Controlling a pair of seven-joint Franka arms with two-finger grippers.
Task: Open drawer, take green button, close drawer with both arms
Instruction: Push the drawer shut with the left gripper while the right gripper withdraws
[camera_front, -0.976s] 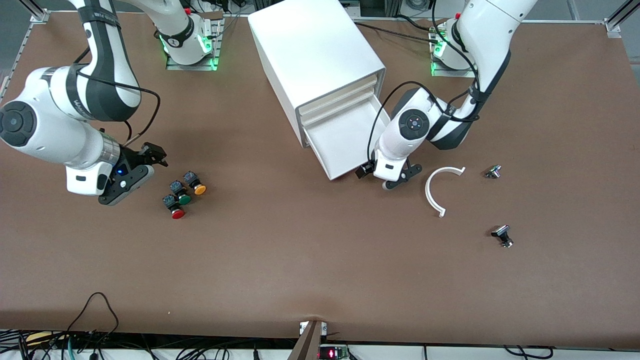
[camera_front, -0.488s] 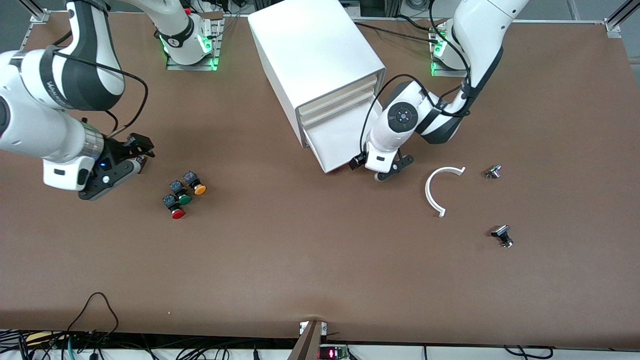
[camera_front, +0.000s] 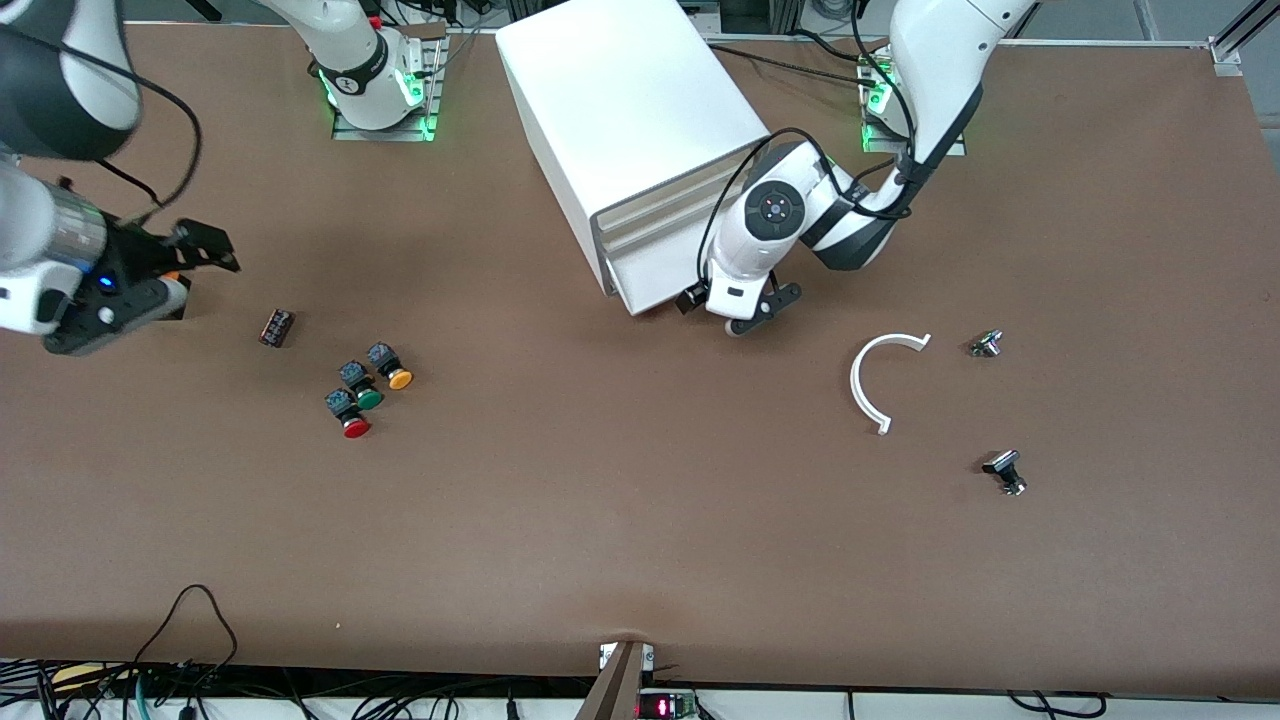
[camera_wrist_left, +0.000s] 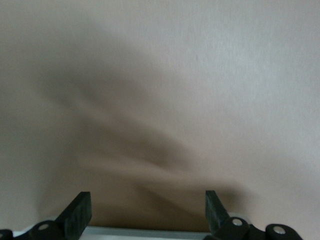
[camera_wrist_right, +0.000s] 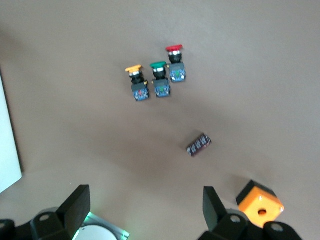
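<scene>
The drawer (camera_front: 652, 285), lowest of the white cabinet (camera_front: 625, 100), is pushed almost fully in. My left gripper (camera_front: 735, 318) is open right at the drawer's front. In the left wrist view its fingers (camera_wrist_left: 79, 212) stand wide apart over a white edge (camera_wrist_left: 150, 233). The green button (camera_front: 363, 386) lies on the table between a red-capped button (camera_front: 350, 416) and an orange-capped button (camera_front: 393, 368). My right gripper (camera_front: 195, 272) is open and empty, raised over the right arm's end of the table. The right wrist view shows the green button (camera_wrist_right: 160, 80) well away from its fingers (camera_wrist_right: 75, 207).
A small dark block (camera_front: 277, 327) lies near the buttons. An orange cube (camera_wrist_right: 260, 205) sits beside the right gripper's finger. A white arc (camera_front: 872, 385) and two small metal parts (camera_front: 986, 343) (camera_front: 1005, 470) lie toward the left arm's end.
The left gripper has pushed the drawer from well open to nearly shut. The right arm has risen and moved away from the buttons, uncovering the small dark block.
</scene>
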